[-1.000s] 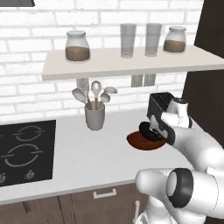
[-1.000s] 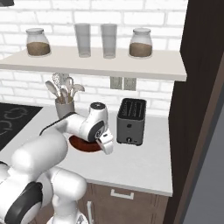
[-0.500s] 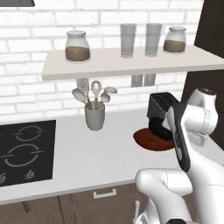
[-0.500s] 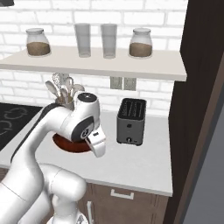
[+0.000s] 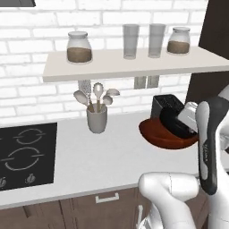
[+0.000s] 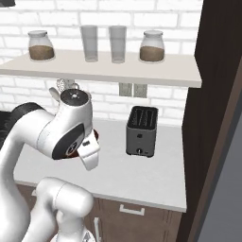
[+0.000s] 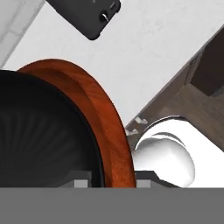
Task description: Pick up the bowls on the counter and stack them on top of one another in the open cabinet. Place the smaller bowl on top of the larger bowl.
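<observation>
Smaller bowl (image 7: 39, 131) inside larger bowl (image 7: 107, 118)

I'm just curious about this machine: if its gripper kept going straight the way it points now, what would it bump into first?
Probably the black bowl, close ahead in the hand view with the brown bowl behind it; depth is unclear.

Left of the toaster (image 6: 142, 131), the larger bowl (image 5: 164, 135) with the smaller bowl (image 5: 176, 123) crowds the counter (image 5: 107, 156), further left the utensil cup (image 5: 97, 118) stands, and bare surface lies before the toaster.
</observation>
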Controlling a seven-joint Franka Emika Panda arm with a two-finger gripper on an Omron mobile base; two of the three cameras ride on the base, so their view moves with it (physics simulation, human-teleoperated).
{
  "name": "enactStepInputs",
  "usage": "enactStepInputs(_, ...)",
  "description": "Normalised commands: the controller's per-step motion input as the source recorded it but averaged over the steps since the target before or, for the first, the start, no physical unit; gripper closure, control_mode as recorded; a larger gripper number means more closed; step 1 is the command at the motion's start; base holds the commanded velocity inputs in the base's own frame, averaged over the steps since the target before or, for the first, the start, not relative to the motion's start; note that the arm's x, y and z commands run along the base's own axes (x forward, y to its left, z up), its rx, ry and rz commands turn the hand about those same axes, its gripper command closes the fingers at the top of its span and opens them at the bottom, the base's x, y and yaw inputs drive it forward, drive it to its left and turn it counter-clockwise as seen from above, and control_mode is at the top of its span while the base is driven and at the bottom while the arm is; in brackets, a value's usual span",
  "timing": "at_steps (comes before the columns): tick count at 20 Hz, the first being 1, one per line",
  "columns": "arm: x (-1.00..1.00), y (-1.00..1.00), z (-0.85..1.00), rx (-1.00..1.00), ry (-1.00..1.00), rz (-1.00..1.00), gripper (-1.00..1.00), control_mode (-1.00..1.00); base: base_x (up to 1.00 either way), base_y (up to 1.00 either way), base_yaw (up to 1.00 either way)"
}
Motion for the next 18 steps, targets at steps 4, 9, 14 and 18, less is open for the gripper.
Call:
enactStepInputs(4, -0.24, 0.32, 1.00, 0.11, -0.07, 0.04, 1.00, -1.00, 0.00, 0.00, 0.00)
enactStepInputs(9, -0.14, -0.05, 1.00, 0.01, -0.27, -0.03, 1.00, -1.00, 0.00, 0.00, 0.00)
enactStepInputs(14, 0.19, 0.35, 0.94, 0.11, -0.35, 0.00, 1.00, -1.00, 0.00, 0.00, 0.00)
enactStepInputs(18, 0.77, 0.49, 0.40, 0.03, -0.20, 0.00, 1.00, -1.00, 0.00, 0.00, 0.00)
